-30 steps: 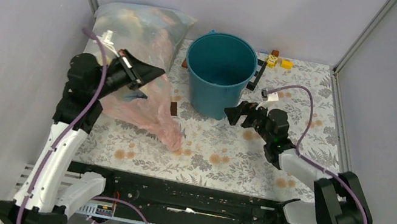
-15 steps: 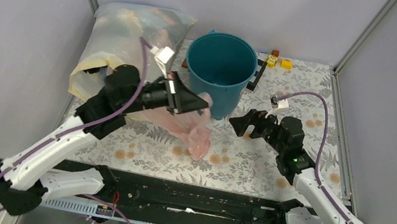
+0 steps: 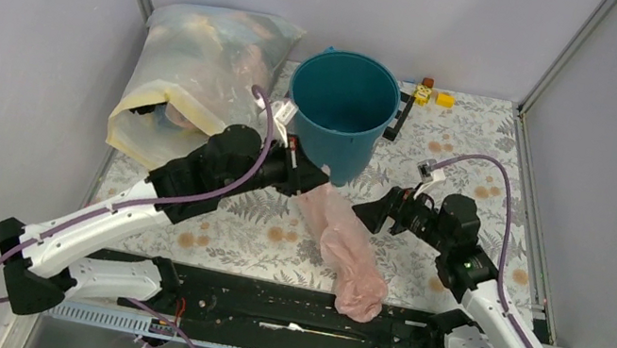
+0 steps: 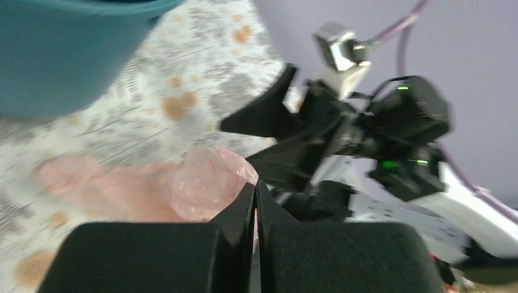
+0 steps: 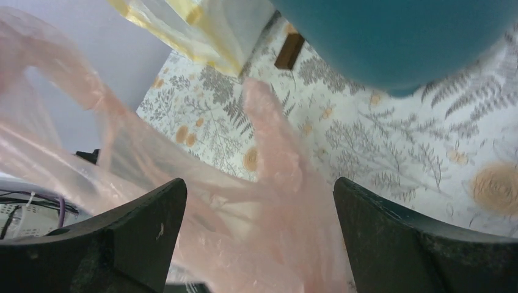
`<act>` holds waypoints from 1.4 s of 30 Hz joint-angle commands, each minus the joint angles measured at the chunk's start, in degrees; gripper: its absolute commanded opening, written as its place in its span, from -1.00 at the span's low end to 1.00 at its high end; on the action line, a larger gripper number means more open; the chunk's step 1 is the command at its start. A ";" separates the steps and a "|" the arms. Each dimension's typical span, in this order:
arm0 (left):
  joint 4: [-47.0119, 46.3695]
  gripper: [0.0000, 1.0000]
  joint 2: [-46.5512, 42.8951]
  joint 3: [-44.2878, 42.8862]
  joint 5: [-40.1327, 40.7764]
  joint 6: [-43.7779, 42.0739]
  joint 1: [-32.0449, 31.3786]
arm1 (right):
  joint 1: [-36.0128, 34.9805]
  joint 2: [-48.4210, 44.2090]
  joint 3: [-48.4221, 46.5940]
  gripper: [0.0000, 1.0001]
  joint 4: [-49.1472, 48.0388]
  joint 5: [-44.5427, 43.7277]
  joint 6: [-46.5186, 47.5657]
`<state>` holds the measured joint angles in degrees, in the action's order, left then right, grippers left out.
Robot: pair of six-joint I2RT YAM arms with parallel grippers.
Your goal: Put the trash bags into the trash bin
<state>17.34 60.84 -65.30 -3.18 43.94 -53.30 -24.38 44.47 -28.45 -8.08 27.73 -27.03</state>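
Observation:
The teal-blue trash bin stands upright at the back centre of the table. My left gripper is shut on the top of a pale-pink trash bag, which hangs down toward the near edge. In the left wrist view the bag bunches just past the closed jaws. My right gripper is open, right of the bag. In the right wrist view the bag fills the space between the spread fingers, and the bin is above.
A large yellowish-white sack stuffed with bags lies at the back left. Small yellow and brown blocks and black strips lie right of the bin. A small brown block lies by the bin's base.
My left arm has swung the pink bag from the sack rightward to the front of the bin. My right gripper has drawn back from the bin toward the near edge.

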 commanded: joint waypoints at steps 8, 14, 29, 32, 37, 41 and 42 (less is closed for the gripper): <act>8.43 -1.00 -11.18 17.27 31.72 -0.88 0.08 | -0.47 5.78 -0.31 0.78 19.30 -11.94 -11.55; 13.18 -1.00 -14.93 23.83 38.28 5.21 3.90 | -0.69 2.93 -0.29 0.68 25.18 -12.86 -11.41; 10.29 -1.00 -13.62 26.96 33.45 5.14 11.81 | -5.43 -0.18 0.78 0.44 33.65 -2.00 -7.78; 9.94 -1.00 -13.45 26.73 33.31 5.12 12.15 | -9.82 2.39 0.02 0.24 34.40 -5.79 -8.08; 10.25 -1.00 -13.87 26.61 33.34 4.62 12.83 | -14.11 3.25 0.74 0.31 34.54 -10.66 -10.05; 10.40 -1.00 -14.38 26.63 33.01 4.62 13.05 | -15.72 3.92 1.49 0.10 34.22 -13.02 -11.11; 10.52 -1.00 -14.43 26.55 33.03 4.58 13.09 | -15.81 4.08 1.75 -0.06 34.01 -12.90 -11.19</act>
<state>29.85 47.33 -37.98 30.17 48.69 -40.60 -38.92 47.88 -27.51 25.45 18.09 -36.71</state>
